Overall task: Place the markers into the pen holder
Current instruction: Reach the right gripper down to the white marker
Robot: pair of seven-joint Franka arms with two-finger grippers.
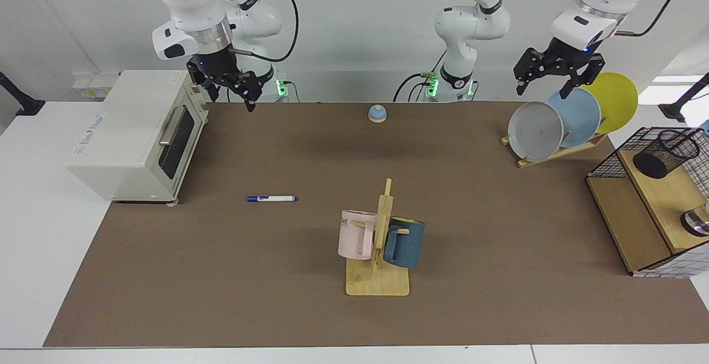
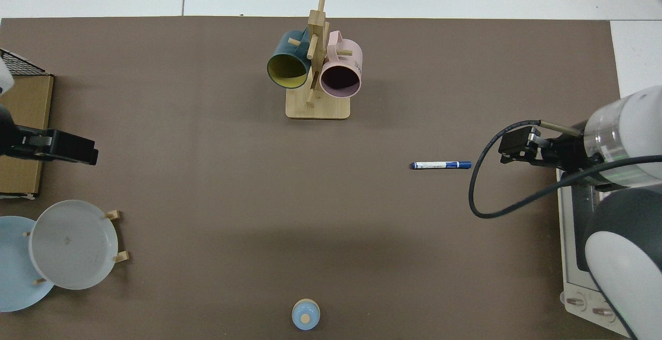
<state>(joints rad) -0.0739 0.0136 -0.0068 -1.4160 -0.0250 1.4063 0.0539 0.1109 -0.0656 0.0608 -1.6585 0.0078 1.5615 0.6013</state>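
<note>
Marker: we see the slim white-barrelled whiteboard marker with dark blue cap (image 1: 272, 198) lying flat on the brown table mat (image 1: 310, 308), below and well forward of the right gripper

Right gripper: our right gripper (image 1: 232, 84) hangs high beside the cream toaster oven (image 1: 133, 137), empty, fingers apart

Left gripper: our left gripper (image 1: 545, 81) waits high by the edge of the wooden shelf, fingers spread, holding nothing

Pen holder: the small black wire-mesh cup (image 1: 664, 153) sits tilted on the wooden shelf, nearest our left gripper, far from the marker

Handling: we judge the marker light, stiff, smooth and apt to roll

Hold: we would pinch the barrel mid-length, across its width

Progress: nothing is grasped yet
</note>
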